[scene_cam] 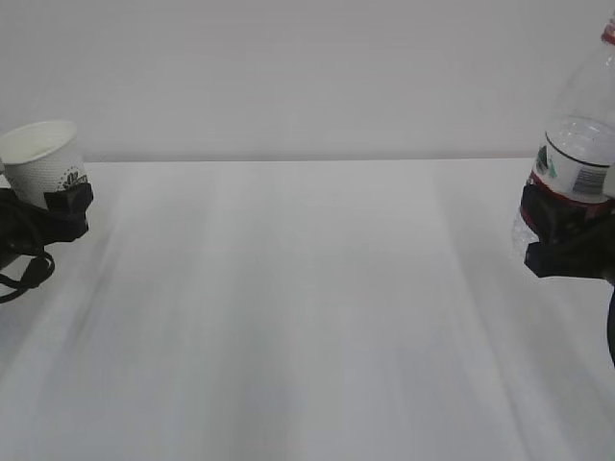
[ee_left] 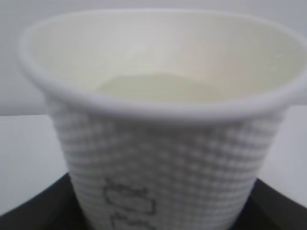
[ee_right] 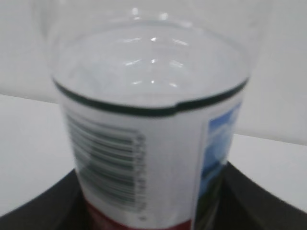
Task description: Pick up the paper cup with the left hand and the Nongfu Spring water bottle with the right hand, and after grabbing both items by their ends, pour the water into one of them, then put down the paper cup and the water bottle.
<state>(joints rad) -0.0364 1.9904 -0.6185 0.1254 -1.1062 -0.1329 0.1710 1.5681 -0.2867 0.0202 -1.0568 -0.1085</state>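
Tools (scene_cam: 67, 206) (scene_cam: 567, 240) (two) grip one paper cup (scene_cam: 43, 158), one water bottle (scene_cam: 581, 144)

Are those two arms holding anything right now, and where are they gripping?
Yes. The left hand grips the paper cup around its lower part; the right hand grips the water bottle low on its body.
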